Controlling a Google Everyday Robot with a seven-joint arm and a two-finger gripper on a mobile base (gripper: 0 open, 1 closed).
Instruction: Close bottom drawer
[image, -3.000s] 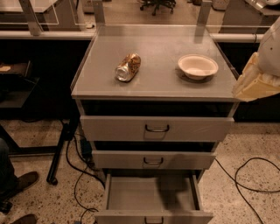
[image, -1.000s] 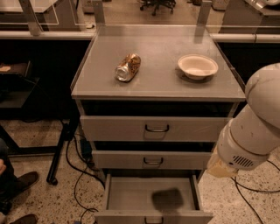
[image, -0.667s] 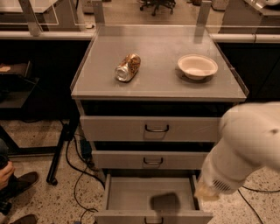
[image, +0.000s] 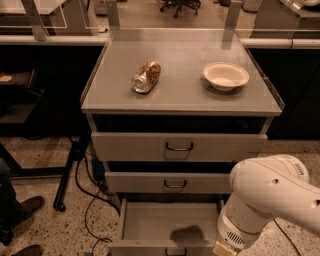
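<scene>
The bottom drawer (image: 167, 222) of the grey metal cabinet stands pulled out, its shallow tray empty with a dark shadow on its floor. Its low front panel (image: 145, 248) runs along the bottom edge of the view, with only the top of its small dark handle showing. My white arm (image: 267, 200) reaches down at the lower right, and its wrist end (image: 227, 245) sits by the drawer's right front corner. My gripper itself is at the bottom edge of the view, so only part of it shows.
The middle drawer (image: 170, 183) and top drawer (image: 180, 146) are pushed in. A crushed can (image: 146, 77) and a white bowl (image: 226, 75) lie on the cabinet top (image: 180, 97). Cables (image: 87, 200), a black stand leg (image: 70, 170) and a person's shoe (image: 22, 210) are at the left.
My arm has swung down from beside the cabinet top at the right to the bottom drawer's right front corner. The drawer has stayed open.
</scene>
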